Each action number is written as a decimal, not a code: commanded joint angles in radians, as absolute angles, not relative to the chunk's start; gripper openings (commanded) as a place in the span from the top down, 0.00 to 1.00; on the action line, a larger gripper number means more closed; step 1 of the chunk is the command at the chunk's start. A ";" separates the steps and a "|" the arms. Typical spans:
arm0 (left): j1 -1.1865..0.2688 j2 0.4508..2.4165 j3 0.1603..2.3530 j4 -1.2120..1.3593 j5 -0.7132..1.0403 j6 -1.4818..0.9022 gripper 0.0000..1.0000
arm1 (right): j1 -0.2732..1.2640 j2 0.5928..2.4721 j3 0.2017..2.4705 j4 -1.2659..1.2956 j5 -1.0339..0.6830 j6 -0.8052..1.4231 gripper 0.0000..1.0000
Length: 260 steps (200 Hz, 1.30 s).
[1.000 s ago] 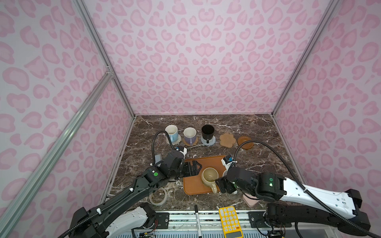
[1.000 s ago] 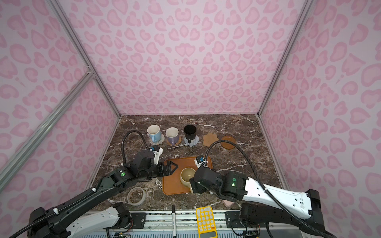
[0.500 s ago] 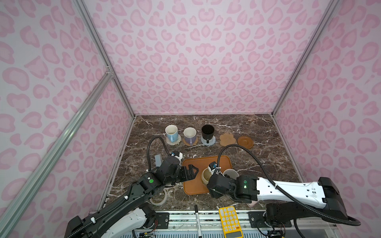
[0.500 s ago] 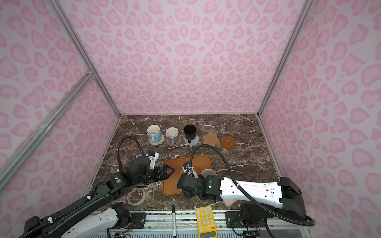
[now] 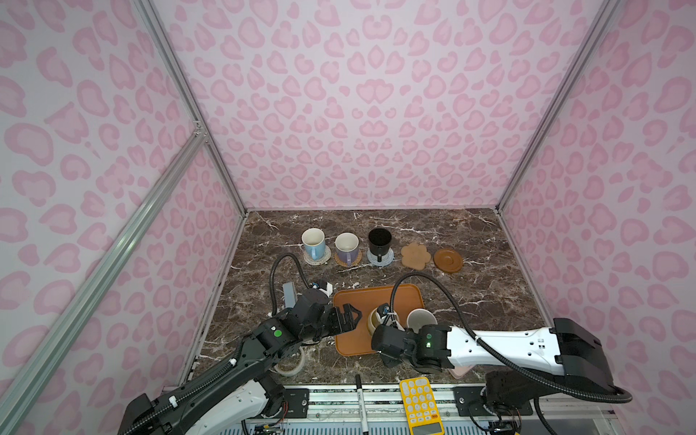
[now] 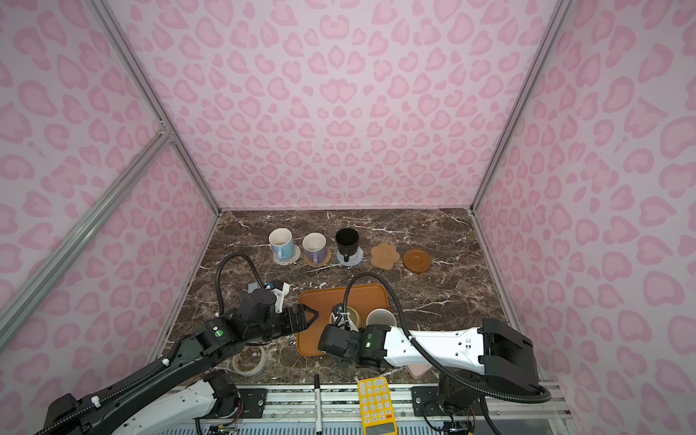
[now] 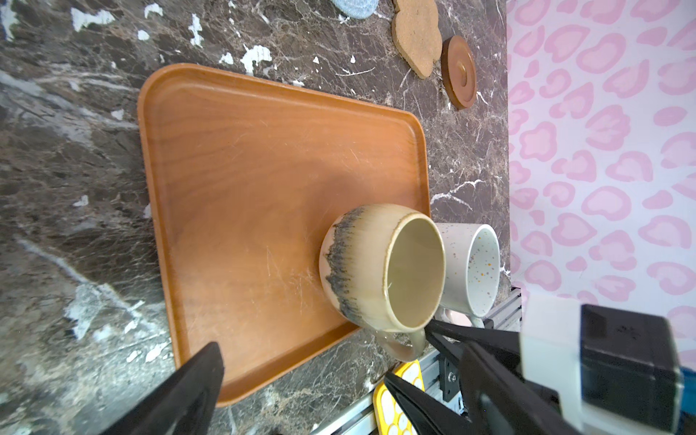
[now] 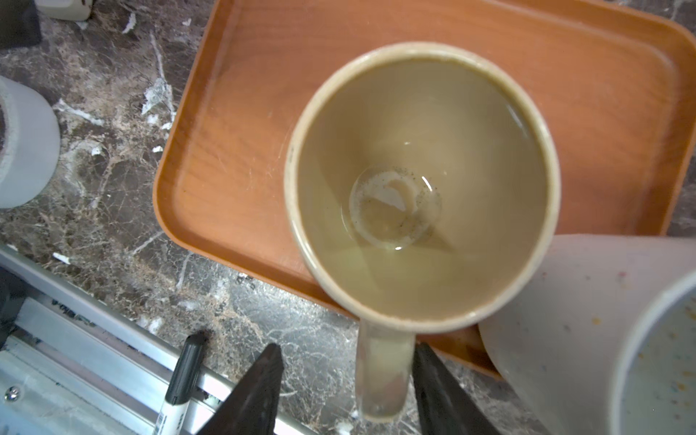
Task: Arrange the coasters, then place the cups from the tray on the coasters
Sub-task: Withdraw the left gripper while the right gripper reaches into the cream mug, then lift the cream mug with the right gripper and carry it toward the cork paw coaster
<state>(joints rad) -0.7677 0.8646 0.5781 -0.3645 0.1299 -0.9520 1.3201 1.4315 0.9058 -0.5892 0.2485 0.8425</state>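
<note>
Right wrist view, right gripper (image 8: 348, 348), jaws half-narrowed astride the handle of the cream-yellow squat mug (image 8: 422, 180), one finger clear of it, mug on the orange-brown rectangular tray (image 8: 226, 150), contact hidden in both top views, left gripper (image 5: 354, 318) spread wide beside the tray.

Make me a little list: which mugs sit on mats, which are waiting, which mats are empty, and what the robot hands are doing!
On mats: light blue mug, lavender mug, matte black mug
Waiting: cream-yellow squat mug on the orange-brown tray; white speckled mug beside it
Empty mats: tan flower-shaped cork coaster, brown round wooden coaster
Right gripper: open around the cream-yellow mug's handle
Left gripper: open, empty, at the tray's edge
</note>
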 commanded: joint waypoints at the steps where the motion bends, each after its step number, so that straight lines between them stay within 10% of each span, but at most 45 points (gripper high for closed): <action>1: -0.769 0.850 0.569 -0.327 0.110 -0.963 0.00 | 1.319 1.471 0.931 -0.633 0.312 0.858 0.47; 203: -0.781 0.854 0.563 -0.283 0.098 -0.994 0.01 | 1.281 1.514 0.912 -0.503 0.305 0.852 0.96; 260: -0.781 0.858 0.561 -0.282 0.096 -0.988 0.01 | 1.271 1.563 0.944 -0.533 0.284 0.872 0.65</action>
